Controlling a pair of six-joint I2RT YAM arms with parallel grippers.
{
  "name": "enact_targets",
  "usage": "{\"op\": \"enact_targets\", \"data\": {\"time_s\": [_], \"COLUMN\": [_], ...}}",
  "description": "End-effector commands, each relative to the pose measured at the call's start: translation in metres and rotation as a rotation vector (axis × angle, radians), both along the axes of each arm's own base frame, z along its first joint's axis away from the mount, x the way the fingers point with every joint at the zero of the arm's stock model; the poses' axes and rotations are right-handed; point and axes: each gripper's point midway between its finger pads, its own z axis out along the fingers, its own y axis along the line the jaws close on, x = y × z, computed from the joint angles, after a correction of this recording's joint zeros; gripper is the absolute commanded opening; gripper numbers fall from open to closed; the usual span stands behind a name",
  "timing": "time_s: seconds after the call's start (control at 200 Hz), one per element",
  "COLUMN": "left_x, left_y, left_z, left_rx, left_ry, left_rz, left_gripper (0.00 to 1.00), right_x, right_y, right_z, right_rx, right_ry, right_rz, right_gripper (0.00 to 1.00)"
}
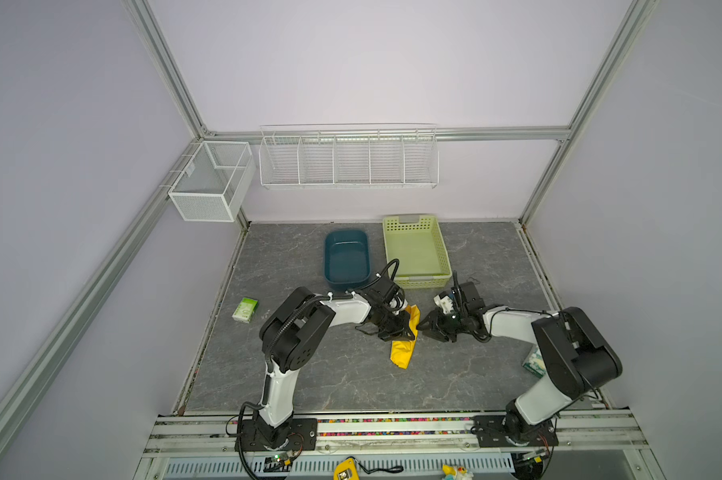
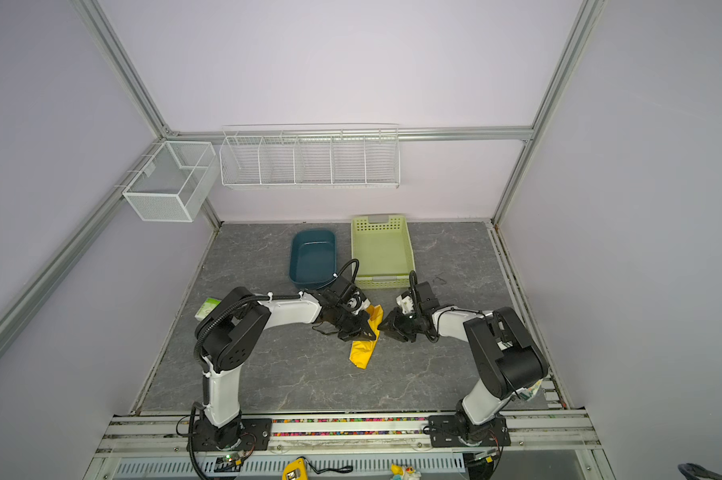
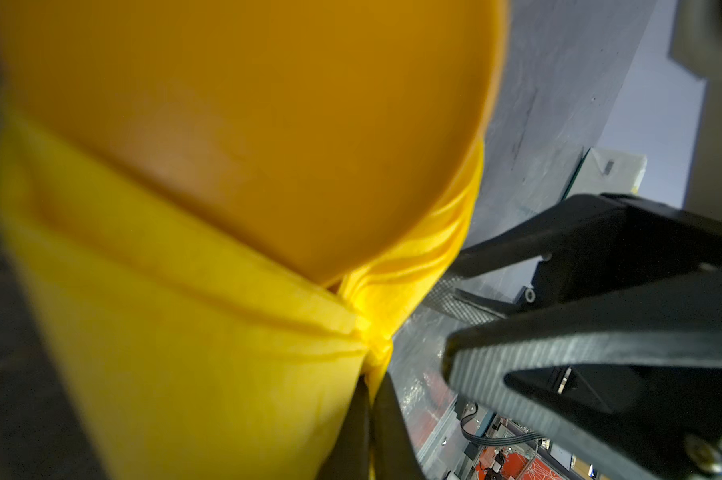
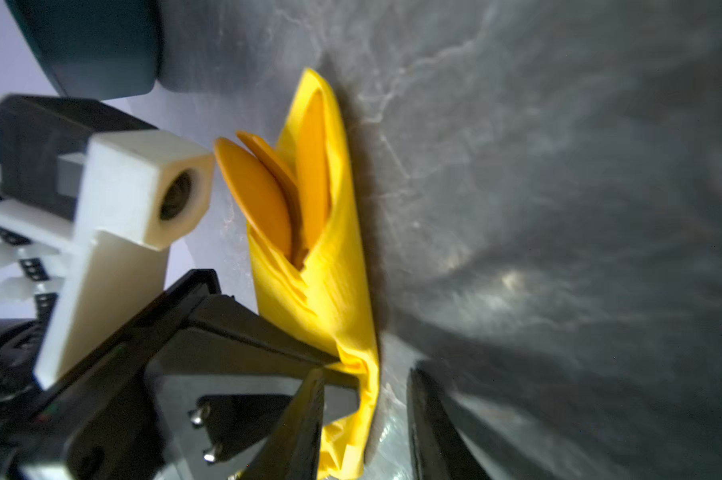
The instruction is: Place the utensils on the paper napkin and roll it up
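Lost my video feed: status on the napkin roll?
Left gripper shut on paper napkin. Right gripper open, jaws alongside it. Utensils wrapped inside, ends poking out. Nothing in the way.

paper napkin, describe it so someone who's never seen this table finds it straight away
On the grey marbled tabletop, look mid-table, in front of the blue tub and the green basket. The paper napkin is the only bright yellow thing there: a long roll with orange-brown utensils poking out its far end.
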Motion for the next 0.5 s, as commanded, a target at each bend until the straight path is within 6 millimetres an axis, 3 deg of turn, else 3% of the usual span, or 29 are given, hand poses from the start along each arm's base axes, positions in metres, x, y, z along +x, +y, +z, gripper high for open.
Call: {"op": "enact_targets", "data": {"time_s": [0.0, 0.16, 0.385, 0.495], "left_x": [-0.012, -0.013, -0.011, -0.014], "left_y": [0.006, 0.002, -0.002, -0.008], "left_z": [0.0, 0.007, 0.025, 0.034], "left_rx": [0.015, -0.008, -0.042, -0.065], "left_ry": [0.004, -0.007, -0.059, -0.081], "left_rz": [-0.03, -0.043, -0.055, -0.08], "left_gripper": [0.0, 0.0, 0.0, 0.0], "right_x": [0.002, 0.001, -0.003, -0.003], "right_y": [0.008, 0.008, -0.001, -0.002], "right_z": [-0.009, -0.022, -0.036, -0.037], "right_rx": [0.034, 0.005, -0.066, -0.079], "right_ry": [0.019, 0.043, 0.068, 0.065], "right_rz": [0.006, 0.003, -0.012, -0.013], "right_gripper": [0.38, 0.35, 0.13, 0.07]}}
